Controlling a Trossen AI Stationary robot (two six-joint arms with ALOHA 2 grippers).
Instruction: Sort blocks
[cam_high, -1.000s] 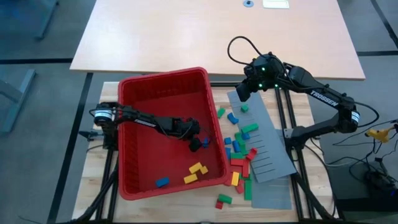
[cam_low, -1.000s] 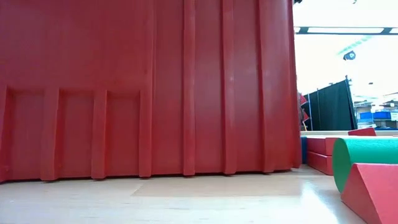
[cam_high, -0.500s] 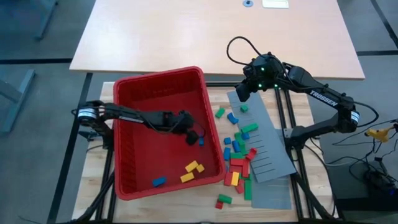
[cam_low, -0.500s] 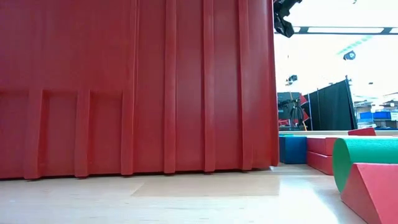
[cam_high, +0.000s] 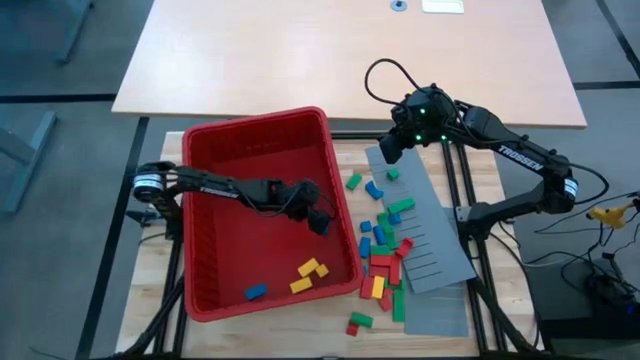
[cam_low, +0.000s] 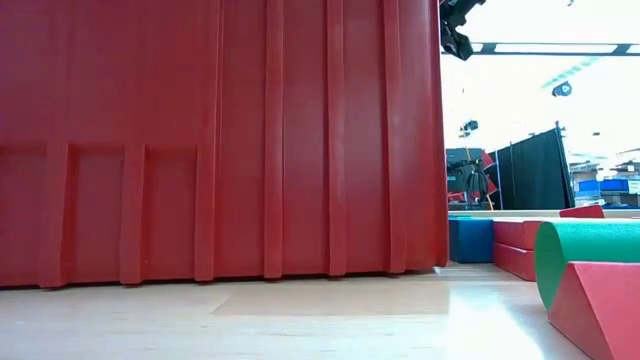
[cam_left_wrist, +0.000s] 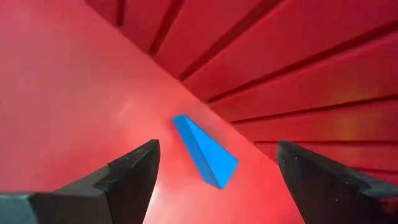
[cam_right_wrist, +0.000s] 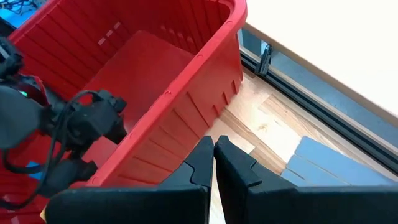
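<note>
A blue block (cam_left_wrist: 205, 151) lies on the floor of the red bin (cam_high: 205, 150), by its right wall, just ahead of the left pincer (cam_high: 318, 222), whose fingers stand apart, I'd guess to straddle it. Most blocks (cam_high: 385, 250) are scattered on the bench right of the bin. The right pincer (cam_right_wrist: 213, 163) (pressed together) waits far right. The left arm has edged rightward in the last half second.

high: looking straight down, whole table | low: sitting at tabletop, facing red bin (cam_low: 220, 140) wall close up | L wrist: peering inside bin, very near | R wrist: overlooking bin rim, shared w/ high
</note>
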